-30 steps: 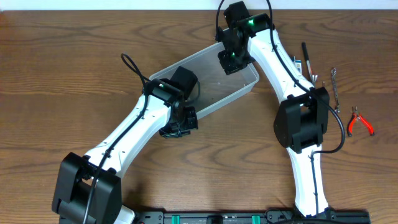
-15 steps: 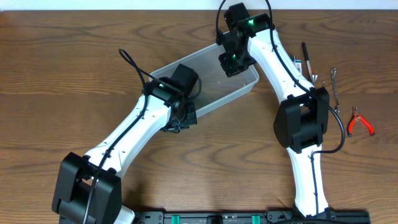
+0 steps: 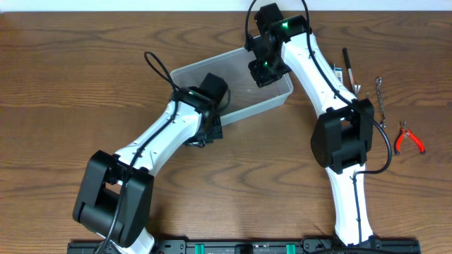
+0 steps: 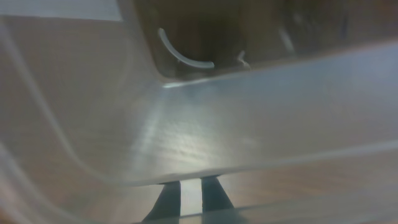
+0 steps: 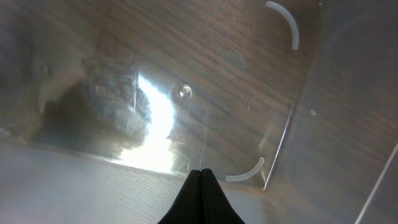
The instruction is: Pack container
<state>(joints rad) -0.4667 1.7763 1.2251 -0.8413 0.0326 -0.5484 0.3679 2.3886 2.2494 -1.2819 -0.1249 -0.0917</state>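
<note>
The container (image 3: pixel 236 88) is a clear plastic bin lying at a slant on the wood table at centre back. My left gripper (image 3: pixel 209 132) is at its near long wall. In the left wrist view the two dark fingertips (image 4: pixel 166 198) stand close together with a pale strip of the container's wall (image 4: pixel 249 124) between them. My right gripper (image 3: pixel 262 72) is at the bin's far right corner. In the right wrist view its black fingers (image 5: pixel 200 193) are pressed together at the top of the clear wall (image 5: pixel 74 186). The bin looks empty.
Hand tools lie on the table right of the right arm: a dark-handled tool (image 3: pixel 347 67), a slim metal tool (image 3: pixel 379 93) and red-handled pliers (image 3: pixel 408 137). The table's far edge runs along the top of the overhead view.
My left gripper has moved down and in against the bin's near wall. The bin's left end has swung toward the back. The right gripper has stayed in place.
</note>
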